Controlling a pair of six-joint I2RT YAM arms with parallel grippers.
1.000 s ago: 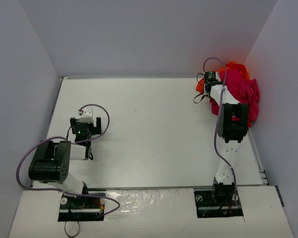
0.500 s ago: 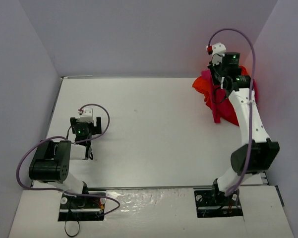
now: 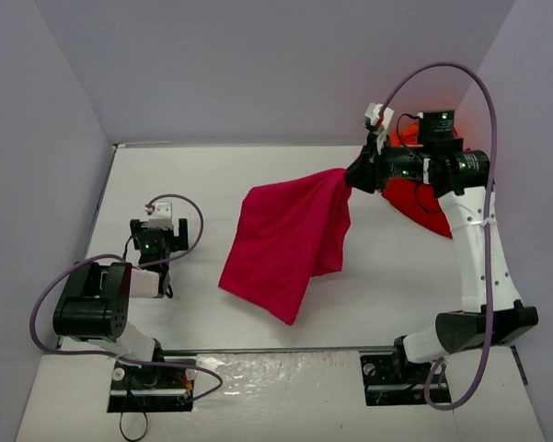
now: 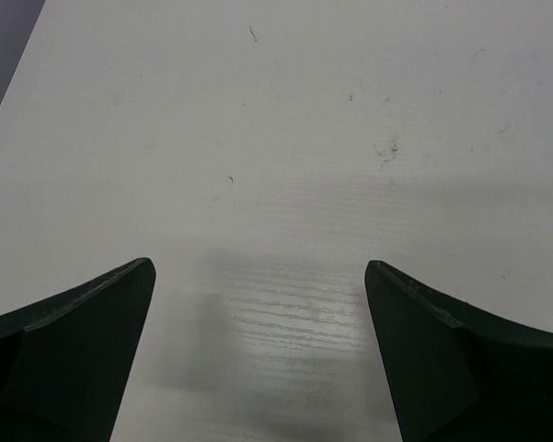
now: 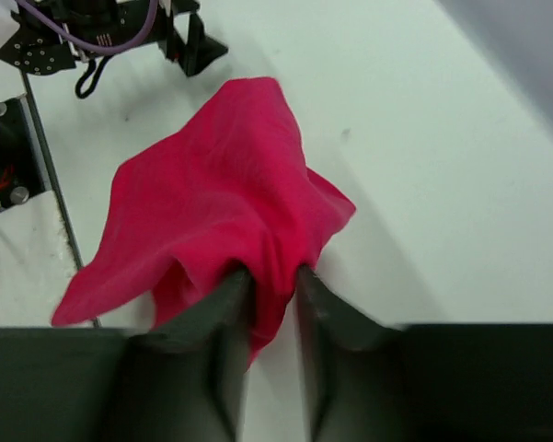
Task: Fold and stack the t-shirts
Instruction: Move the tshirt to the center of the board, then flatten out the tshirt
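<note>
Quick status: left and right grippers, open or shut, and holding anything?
Left gripper: open, holding nothing.
Right gripper: closed on the crimson shirt.

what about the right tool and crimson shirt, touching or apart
Touching: right wrist view shows the right tool pinching a fold of the crimson shirt.

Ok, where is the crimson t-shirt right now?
In the top view the crimson t-shirt hangs from the right claw over the middle of the table, left of the shirt pile in the far right corner.
</note>
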